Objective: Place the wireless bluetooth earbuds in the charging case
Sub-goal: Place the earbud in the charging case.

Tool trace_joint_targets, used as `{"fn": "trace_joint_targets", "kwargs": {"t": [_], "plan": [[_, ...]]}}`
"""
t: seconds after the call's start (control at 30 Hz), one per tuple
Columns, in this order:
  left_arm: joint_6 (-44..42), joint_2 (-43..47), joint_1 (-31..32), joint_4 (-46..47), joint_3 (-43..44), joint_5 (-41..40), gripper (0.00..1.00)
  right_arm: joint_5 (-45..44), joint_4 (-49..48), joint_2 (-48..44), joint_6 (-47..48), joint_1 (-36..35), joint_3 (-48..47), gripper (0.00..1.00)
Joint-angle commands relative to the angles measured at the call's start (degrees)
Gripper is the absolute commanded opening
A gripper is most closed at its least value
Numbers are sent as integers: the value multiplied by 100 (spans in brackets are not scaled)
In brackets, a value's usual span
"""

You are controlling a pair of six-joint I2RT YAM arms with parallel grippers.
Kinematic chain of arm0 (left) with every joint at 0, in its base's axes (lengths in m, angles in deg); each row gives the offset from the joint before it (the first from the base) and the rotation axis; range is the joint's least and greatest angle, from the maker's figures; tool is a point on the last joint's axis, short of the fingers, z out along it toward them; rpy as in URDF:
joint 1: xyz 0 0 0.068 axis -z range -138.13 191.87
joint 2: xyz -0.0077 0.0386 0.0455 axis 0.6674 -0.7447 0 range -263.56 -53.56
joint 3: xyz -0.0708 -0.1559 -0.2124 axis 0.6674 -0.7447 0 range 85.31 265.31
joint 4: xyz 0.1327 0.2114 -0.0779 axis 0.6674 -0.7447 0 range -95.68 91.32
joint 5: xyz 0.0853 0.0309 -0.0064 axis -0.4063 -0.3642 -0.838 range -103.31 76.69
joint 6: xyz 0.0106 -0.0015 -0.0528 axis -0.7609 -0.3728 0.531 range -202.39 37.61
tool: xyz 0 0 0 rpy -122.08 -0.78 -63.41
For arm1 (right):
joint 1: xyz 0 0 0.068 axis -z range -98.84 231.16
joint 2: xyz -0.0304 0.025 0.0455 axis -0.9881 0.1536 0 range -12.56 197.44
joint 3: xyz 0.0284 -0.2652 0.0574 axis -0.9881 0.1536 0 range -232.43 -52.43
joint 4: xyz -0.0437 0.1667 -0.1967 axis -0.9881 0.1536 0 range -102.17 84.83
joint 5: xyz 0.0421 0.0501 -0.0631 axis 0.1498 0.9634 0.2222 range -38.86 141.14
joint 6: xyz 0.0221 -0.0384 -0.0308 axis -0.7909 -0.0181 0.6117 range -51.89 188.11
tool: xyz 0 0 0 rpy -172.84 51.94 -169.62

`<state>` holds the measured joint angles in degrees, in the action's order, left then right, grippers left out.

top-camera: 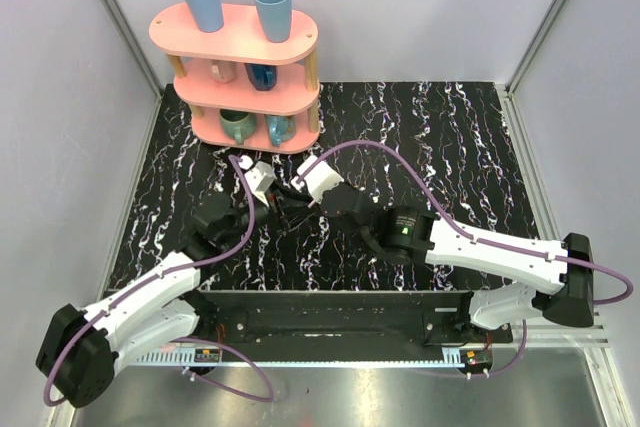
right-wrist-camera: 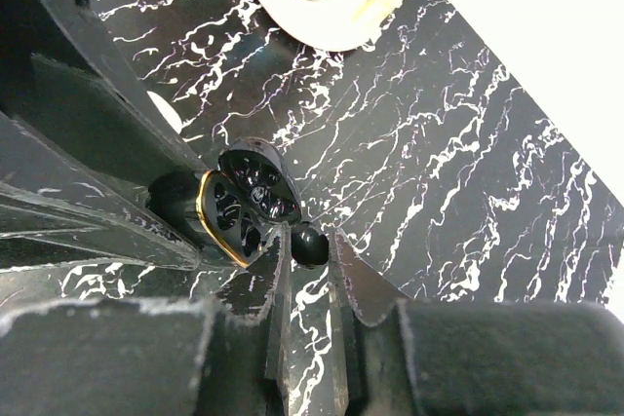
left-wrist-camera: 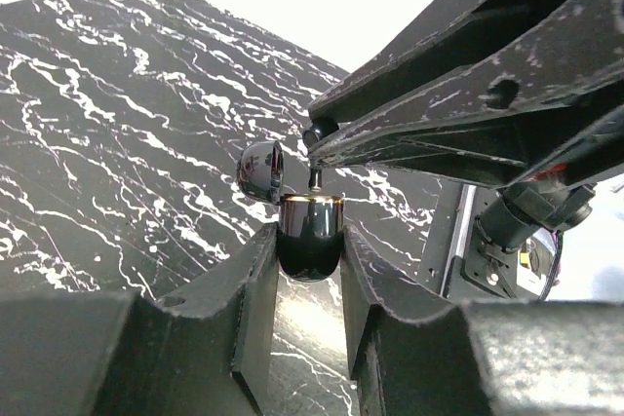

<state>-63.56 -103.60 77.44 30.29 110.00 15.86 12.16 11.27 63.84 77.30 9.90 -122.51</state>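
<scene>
My left gripper is shut on the charging case, a small glossy black clamshell with a gold rim, held upright with its lid open. In the right wrist view the case shows dark wells inside. My right gripper is shut on one earbud, which looks small, rounded and glossy dark here. The earbud sits right at the case's open mouth, and its tip hangs just above the rim. The other earbud is not visible. In the top view both grippers meet mid-table.
A pink three-tier shelf with mugs and two blue cups stands at the back left; its edge shows in the right wrist view. The black marbled mat covers the table. A black rail runs along the near edge.
</scene>
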Motion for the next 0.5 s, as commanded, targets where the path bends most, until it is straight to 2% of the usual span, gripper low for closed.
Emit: {"fn": "trace_joint_targets", "kwargs": {"t": [0.0, 0.23, 0.47], "plan": [[-160, 170, 2, 741, -52, -87, 0, -505, -200, -222, 57, -54, -312, 0], [-607, 478, 2, 786, -131, 300, 0, -576, -209, -503, -23, -54, -445, 0], [-1012, 373, 2, 1987, -675, 519, 0, -225, -69, -899, -49, -54, -576, 0]]}}
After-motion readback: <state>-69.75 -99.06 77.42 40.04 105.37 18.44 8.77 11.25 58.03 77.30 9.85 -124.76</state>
